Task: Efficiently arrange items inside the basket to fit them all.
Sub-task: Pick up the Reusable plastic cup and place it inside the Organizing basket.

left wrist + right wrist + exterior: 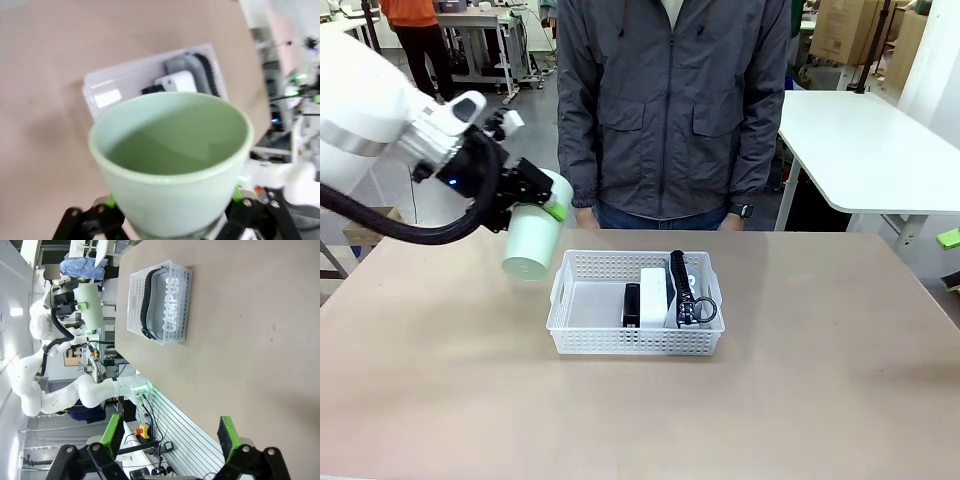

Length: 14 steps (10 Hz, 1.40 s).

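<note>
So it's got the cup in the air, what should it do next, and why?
Probably carry the cup rightward and lower it into the basket's free left end: the left gripper holds it beside the basket, while shoe, white box and stapler crowd the right.

The left arm is reaching in from the left side of the front view, its white links angling down toward the table's middle and a black cable looping beneath the wrist. The left gripper (538, 215) is hanging in the air above the table, its fingers clamping a pale green plastic cup (533, 240) by the sides, green pads pressing the cup's wall on opposite sides in the left wrist view. The cup is tilting, mouth pointing up.

The right gripper (170, 432) is holding its jaws spread wide with nothing between them, green pads (227, 432) facing each other across the gap.
</note>
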Motion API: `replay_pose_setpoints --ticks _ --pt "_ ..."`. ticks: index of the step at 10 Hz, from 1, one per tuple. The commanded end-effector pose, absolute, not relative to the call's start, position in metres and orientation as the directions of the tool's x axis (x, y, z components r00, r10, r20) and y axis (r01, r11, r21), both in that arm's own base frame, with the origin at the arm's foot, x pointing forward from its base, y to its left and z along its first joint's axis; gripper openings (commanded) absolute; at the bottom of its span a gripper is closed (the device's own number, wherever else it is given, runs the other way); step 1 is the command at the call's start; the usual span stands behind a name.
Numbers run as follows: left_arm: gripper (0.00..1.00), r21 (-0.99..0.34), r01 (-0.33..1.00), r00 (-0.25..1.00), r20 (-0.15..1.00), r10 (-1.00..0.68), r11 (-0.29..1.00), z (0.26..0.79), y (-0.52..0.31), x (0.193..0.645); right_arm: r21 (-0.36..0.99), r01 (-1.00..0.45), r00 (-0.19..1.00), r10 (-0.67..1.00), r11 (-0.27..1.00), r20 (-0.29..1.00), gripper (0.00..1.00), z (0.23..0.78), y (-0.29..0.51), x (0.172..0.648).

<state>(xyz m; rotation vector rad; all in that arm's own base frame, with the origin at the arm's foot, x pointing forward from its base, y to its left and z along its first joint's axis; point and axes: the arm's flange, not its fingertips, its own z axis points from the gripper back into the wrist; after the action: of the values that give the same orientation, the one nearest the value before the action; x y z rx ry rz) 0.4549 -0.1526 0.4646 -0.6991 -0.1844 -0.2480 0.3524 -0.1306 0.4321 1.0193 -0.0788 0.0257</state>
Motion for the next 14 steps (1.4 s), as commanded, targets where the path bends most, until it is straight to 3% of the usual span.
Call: replay_pose_setpoints --ticks 1,4,5,6,7,11,12,14 --pt "0.87 -0.487 0.265 0.963 0.186 -0.197 0.832 0.477 -0.178 0.483 0.845 -0.062 0.997 -0.002 0.531 0.074 1.0 0.434 -0.133 0.349" --pt "0.87 -0.316 0.263 0.955 0.22 -0.2 0.911 0.449 -0.222 0.498 0.845 -0.062 0.997 -0.002 0.531 0.074 1.0 0.434 -0.133 0.349" --pt "0.87 -0.325 0.264 0.955 0.219 -0.2 0.908 0.443 -0.232 0.498 0.845 -0.062 0.997 -0.002 0.531 0.074 1.0 0.434 -0.133 0.349" --pt "0.87 -0.46 0.319 0.947 0.121 -0.297 0.829 0.451 -0.233 0.495 0.845 -0.062 0.997 -0.002 0.531 0.074 1.0 0.434 -0.133 0.349" --pt "0.87 -0.332 0.292 0.947 0.23 -0.223 0.897 0.442 -0.224 0.496 0.845 -0.062 0.997 -0.002 0.531 0.074 1.0 0.434 -0.133 0.349" --pt "0.87 -0.351 0.297 0.949 0.208 -0.236 0.888 0.44 -0.231 0.498 0.845 -0.062 0.997 -0.002 0.531 0.074 1.0 0.434 -0.133 0.349" --pt "0.87 -0.356 0.194 0.976 0.167 -0.142 0.914 0.429 -0.228 0.484 0.845 -0.062 0.997 -0.002 0.531 0.074 1.0 0.434 -0.133 0.349" --pt "0.87 -0.314 0.15 0.983 0.151 -0.107 0.938 0.44 -0.256 0.462 0.845 -0.062 0.997 -0.002 0.531 0.074 1.0 0.434 -0.133 0.349"
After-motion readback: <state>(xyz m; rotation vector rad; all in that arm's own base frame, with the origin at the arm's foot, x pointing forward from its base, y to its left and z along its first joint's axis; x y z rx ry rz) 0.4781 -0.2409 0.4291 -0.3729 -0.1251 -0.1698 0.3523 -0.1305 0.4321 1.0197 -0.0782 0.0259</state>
